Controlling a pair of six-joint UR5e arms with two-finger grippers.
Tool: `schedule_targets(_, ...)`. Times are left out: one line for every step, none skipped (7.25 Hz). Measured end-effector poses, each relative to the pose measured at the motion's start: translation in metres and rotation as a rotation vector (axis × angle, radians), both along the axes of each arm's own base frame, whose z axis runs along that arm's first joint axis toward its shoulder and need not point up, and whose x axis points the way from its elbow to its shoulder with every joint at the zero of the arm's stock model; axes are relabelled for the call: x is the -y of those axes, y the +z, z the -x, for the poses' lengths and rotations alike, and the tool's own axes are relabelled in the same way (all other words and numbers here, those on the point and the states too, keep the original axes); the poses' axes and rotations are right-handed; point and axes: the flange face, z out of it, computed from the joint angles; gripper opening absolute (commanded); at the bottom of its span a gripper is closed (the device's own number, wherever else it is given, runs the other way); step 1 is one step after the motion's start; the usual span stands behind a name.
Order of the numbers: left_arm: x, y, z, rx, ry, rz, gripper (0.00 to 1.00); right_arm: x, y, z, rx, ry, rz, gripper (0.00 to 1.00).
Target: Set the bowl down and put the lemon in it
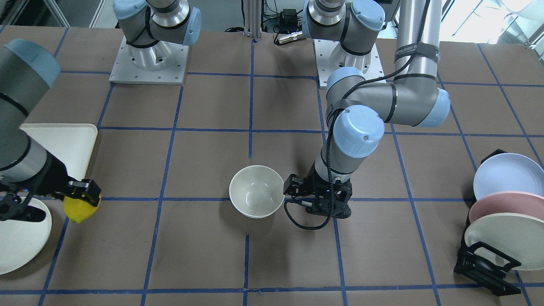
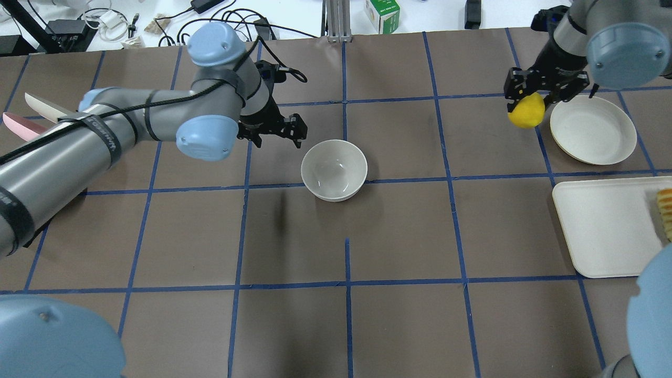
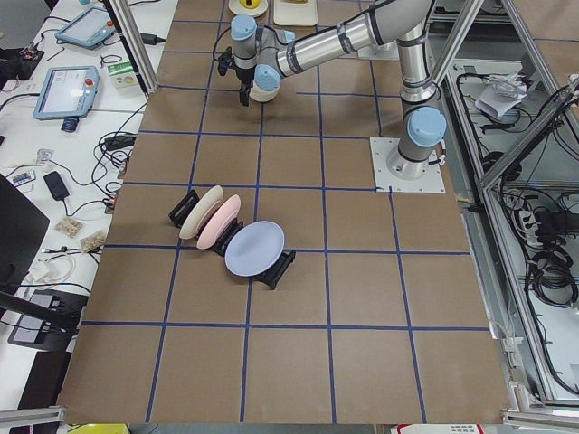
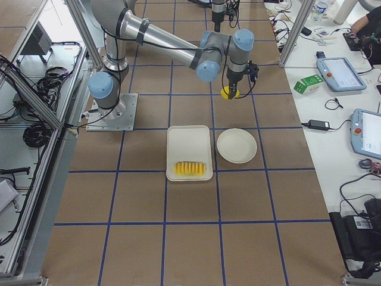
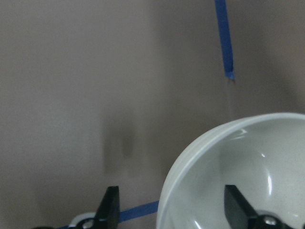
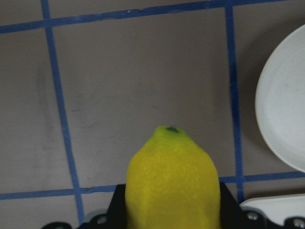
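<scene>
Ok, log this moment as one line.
bowl: on table, empty | left gripper: open, beside bowl | right gripper: shut on lemon

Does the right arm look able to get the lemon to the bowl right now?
Probably yes: nothing stands between the lemon and the bowl, though the left hand crowds the bowl's far side.

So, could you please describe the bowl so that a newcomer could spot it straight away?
Look to the middle of the brown table with its blue tape grid. Beside the left gripper stands the bowl, empty. It is the only deep, glossy off-white dish, unlike the flat plate and rectangular tray on the robot's right.
</scene>
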Motion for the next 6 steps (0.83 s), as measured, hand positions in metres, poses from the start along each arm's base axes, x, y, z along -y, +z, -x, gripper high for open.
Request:
schedule_targets(-0.001,0.041,-0.018,0.058,0.013,-0.012,1.0,-0.003,0.001,-0.04,0.002,-0.033,-0.002,0.0)
schedule_targets(-0.008,0.084,-0.03,0.112,0.016,-0.021,1.0,-0.008,0.001,-0.08,0.004,-0.067,-0.002,0.0)
schedule_targets(-0.018,0.124,-0.037,0.127,0.022,-0.027,1.0,-0.015,0.001,-0.121,0.006,-0.093,-0.003,0.0)
schedule_targets(-0.03,0.154,-0.044,0.113,0.032,-0.031,1.0,-0.024,0.002,-0.159,0.008,-0.105,0.003,0.0)
schedule_targets(-0.043,0.175,-0.049,0.095,0.041,-0.029,1.0,-0.034,0.002,-0.194,0.011,-0.108,0.012,0.0)
schedule_targets(-0.055,0.184,-0.053,0.087,0.048,-0.027,1.0,-0.045,0.0,-0.226,0.014,-0.104,0.015,0.0)
